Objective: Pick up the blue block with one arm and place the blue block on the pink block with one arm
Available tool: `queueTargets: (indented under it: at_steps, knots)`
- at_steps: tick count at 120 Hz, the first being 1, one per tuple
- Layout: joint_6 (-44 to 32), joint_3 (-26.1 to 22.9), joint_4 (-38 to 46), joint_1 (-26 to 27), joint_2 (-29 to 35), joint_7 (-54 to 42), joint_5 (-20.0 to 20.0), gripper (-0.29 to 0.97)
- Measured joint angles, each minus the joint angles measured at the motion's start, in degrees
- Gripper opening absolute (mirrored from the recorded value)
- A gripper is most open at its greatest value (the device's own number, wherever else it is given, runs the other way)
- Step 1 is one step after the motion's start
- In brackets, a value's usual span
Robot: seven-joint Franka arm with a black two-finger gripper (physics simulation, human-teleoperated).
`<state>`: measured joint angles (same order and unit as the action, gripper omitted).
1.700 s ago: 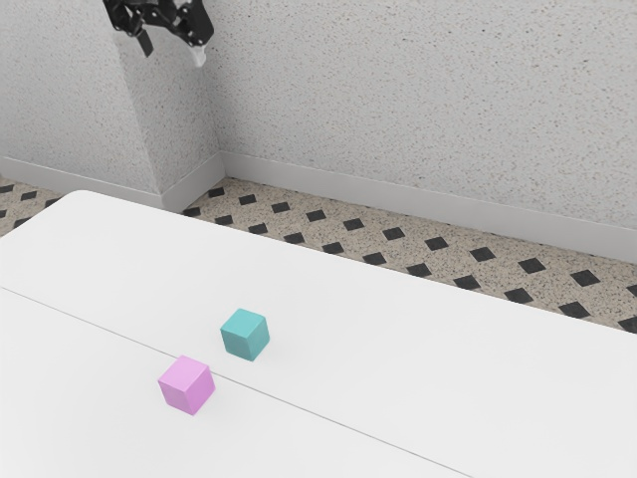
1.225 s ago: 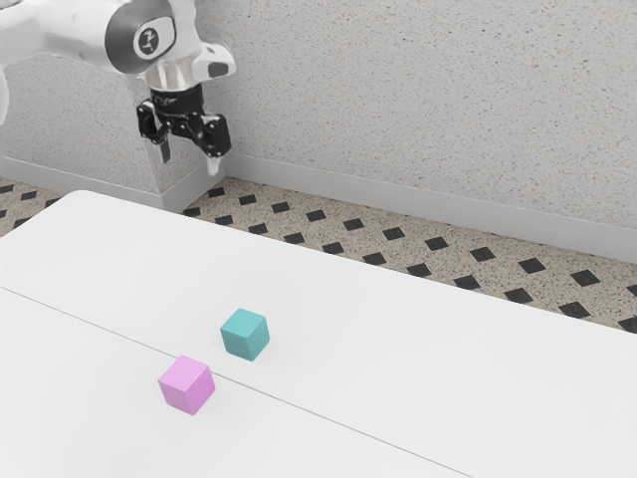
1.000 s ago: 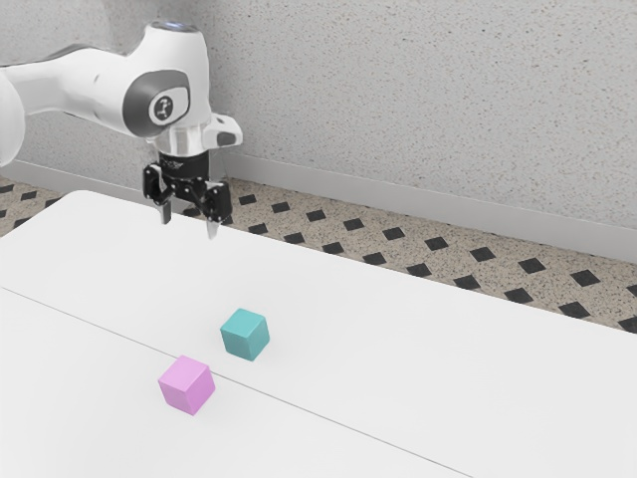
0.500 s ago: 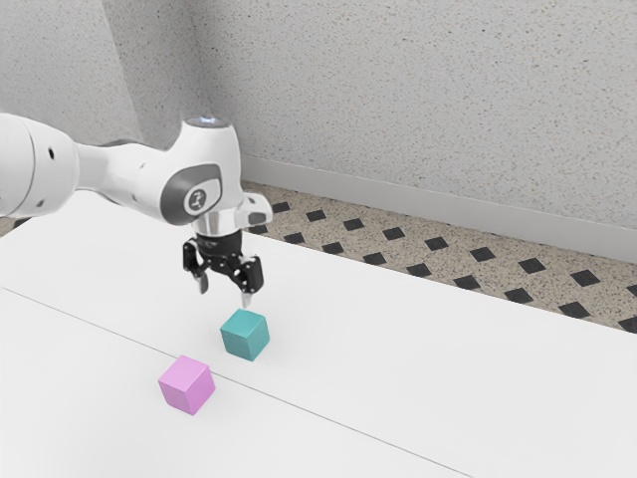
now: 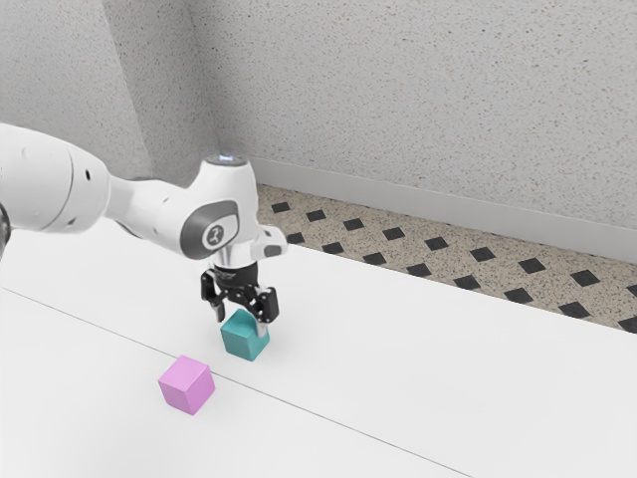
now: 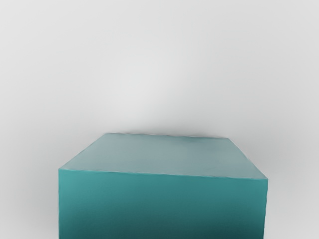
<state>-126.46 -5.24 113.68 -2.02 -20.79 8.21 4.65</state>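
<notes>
- Since 0.5 s ago: white robot arm [image 5: 119, 204] has come lower; black two-finger gripper [image 5: 242, 318] is now at the small blue-teal cube [image 5: 245, 341], not above it.
- Exterior view's left: pink cube [image 5: 186, 384] on white tabletop [image 5: 448, 378], near blue-teal cube but apart.
- Centre: blue-teal cube flat on tabletop; jaws spread wide, one finger each side of its top. Prob. no contact, hard to tell. Nothing gripped.
- Wrist view: blue-teal cube [image 6: 164, 199] close under hand.
- Exterior view's right: speckled floor w/ black diamonds [image 5: 478, 254].

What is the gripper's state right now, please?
Gripper: open, poised at the top of the blue block, not gripping it.
</notes>
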Motion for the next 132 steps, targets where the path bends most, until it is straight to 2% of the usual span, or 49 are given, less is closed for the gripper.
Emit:
queueTargets:
  at_steps: [20, 39, 62, 71, 132]
  knots:
    - [-1.1, 0.0, -0.4, -0.1, -2.7, 0.1, 0.1, 0.66]
    - [-2.0, 0.0, -0.5, -0.1, -3.1, 0.2, 0.1, 0.51]
    - [-2.5, -0.1, -0.4, -0.2, -2.7, 0.4, 0.2, 0.47]
    - [-2.6, -0.1, 0.0, -0.2, -1.3, 0.4, 0.2, 0.41]
    - [-2.0, -0.2, 11.0, -1.6, 12.7, 0.0, 0.9, 0.37]
